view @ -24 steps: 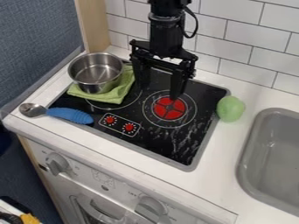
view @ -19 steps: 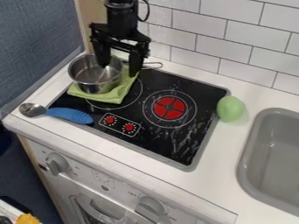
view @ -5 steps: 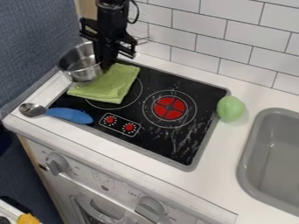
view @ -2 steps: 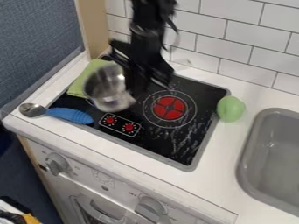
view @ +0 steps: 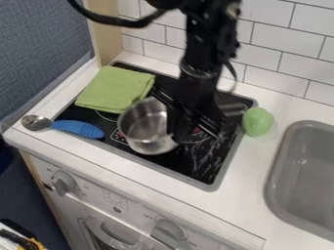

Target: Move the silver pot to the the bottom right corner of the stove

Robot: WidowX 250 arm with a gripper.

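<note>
green cloth (view: 116, 90) left on stove (view: 207, 177) | blue-handled spoon (view: 78, 128) at stove's left edge

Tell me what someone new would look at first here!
Probably the big black gripper, hanging over the stove with the shiny silver pot tilted beside it. Next might come the bright green cloth at the stove's back left corner, and the round green thing by its right edge. The blue handle of the spoon stands out at the front left.
</note>
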